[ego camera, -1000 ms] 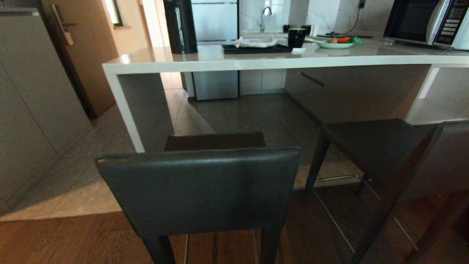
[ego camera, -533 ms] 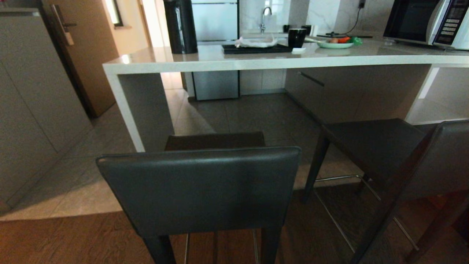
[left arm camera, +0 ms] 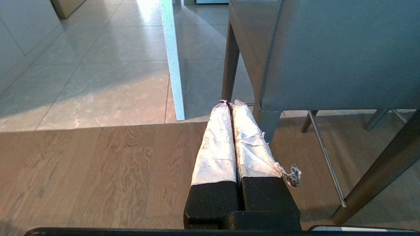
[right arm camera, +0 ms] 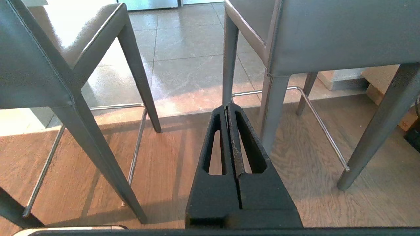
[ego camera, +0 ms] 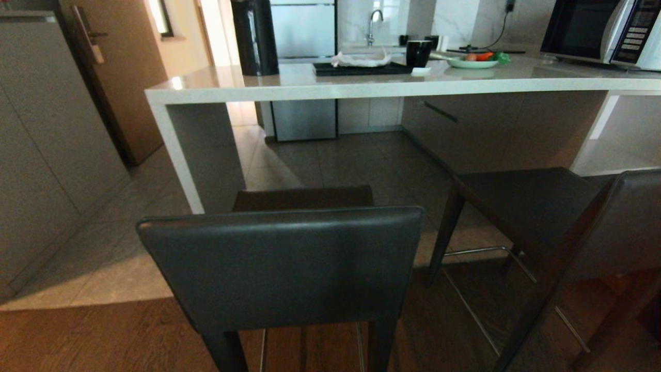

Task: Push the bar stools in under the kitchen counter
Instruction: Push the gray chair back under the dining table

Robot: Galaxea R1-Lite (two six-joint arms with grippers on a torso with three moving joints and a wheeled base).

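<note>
Stools both stand pulled out from the table [ego camera: 361,85]: the near stool [ego camera: 281,268] dead ahead at 12 o'clock, the second stool [ego camera: 542,217] angled at 2 o'clock, with left jaws [left arm camera: 229,104] and right jaws [right arm camera: 228,106] clenched empty, low behind them.

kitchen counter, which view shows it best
The head view: the kitchen counter shows its whole glossy worktop, thick front edge and slab end leg, with both bar stools short of it. The left wrist view catches only the speckled edge of the end leg. The right wrist view shows only small low parts of it.
</note>
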